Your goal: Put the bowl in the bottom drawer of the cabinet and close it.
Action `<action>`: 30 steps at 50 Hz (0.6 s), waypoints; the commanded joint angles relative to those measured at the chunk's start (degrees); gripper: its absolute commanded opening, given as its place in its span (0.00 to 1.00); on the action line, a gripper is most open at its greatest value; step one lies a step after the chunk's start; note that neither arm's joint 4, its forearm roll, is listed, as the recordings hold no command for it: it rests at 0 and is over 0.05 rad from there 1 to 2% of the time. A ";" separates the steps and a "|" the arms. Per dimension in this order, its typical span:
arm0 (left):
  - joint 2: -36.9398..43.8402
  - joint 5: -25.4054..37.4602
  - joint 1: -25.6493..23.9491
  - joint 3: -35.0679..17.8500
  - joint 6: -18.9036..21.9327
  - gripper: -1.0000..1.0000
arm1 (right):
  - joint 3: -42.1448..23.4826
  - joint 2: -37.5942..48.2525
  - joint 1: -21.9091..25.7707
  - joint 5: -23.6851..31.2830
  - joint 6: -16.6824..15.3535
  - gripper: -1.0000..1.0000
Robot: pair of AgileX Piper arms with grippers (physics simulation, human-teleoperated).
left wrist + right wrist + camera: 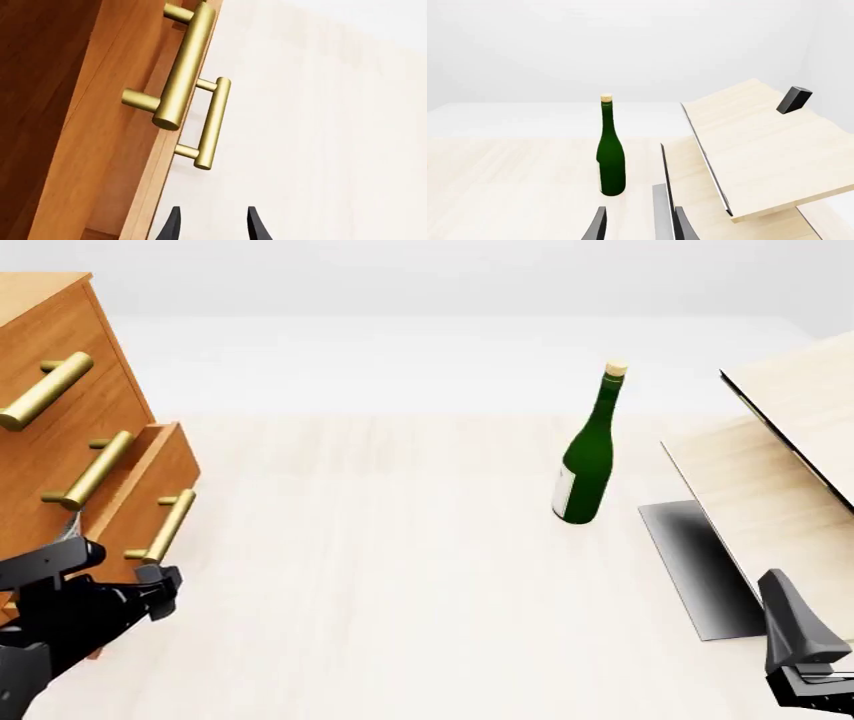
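Pale wood-grain table (400,570) under flat white light, plain white beyond; at the far left, the orange-brown cabinet (60,370) with three brass bar handles, stepped outward toward the bottom; bottom drawer (150,490) pulled out past the two above, its handle (168,524) slanting down and out; no sight of the bowl in any view, so cannot tell where it lies. Low at the left, the left gripper (127,590), black, just beside the open drawer's front and near the handle, touching nothing visible; in the left wrist view two dark fingertips (172,226) set apart with bare table between, so spread and holding nothing; same view looking along the cabinet face at two brass handles. Mid-table, well apart from the cabinet, an upright green bottle (587,455) with a cork; to the right, tilted pale wooden boards (787,470) over a grey plate. Bottom right corner, the right gripper (801,655), only partly in frame; in its wrist view fingertips (598,225) parted, empty, pointed toward bottle and boards.
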 commanded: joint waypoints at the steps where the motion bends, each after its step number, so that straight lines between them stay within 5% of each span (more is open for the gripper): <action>1: 0.85 -0.37 2.95 0.39 1.20 1.00 | 0.00 -0.01 0.00 0.00 0.01 1.00; 30: 0.29 -2.13 10.91 1.08 4.54 1.00 | 0.00 -0.01 0.00 0.00 0.01 1.00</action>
